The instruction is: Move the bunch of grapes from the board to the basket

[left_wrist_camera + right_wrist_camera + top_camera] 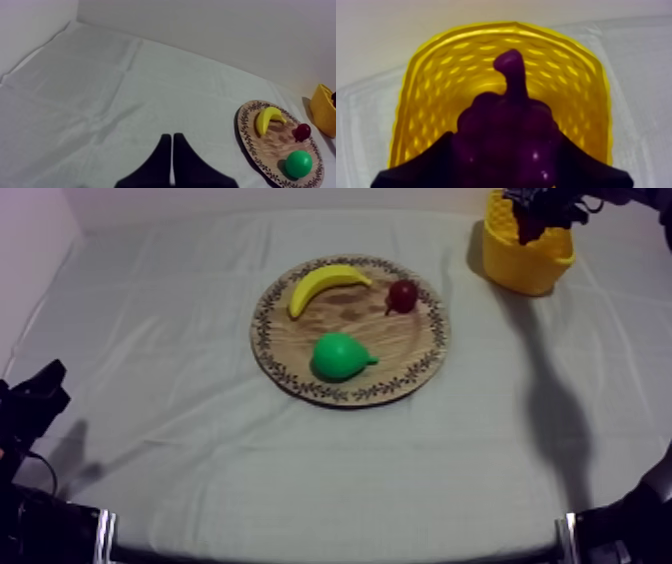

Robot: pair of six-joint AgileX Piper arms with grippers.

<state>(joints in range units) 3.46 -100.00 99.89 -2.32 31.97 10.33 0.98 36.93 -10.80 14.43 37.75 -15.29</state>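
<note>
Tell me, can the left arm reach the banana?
Probably yes: the banana lies uncovered on the board, only bare cloth separates it from the left gripper, and the right gripper is over the basket.

Your top camera slants down on the table (200, 458); left wrist, low, shares the wooden board (385, 338) (272, 145); right wrist, close, the yellow basket (436, 65) (525, 268).

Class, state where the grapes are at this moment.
Top view, upper right: the grapes hang in the shut right gripper over the basket, off the board.
</note>
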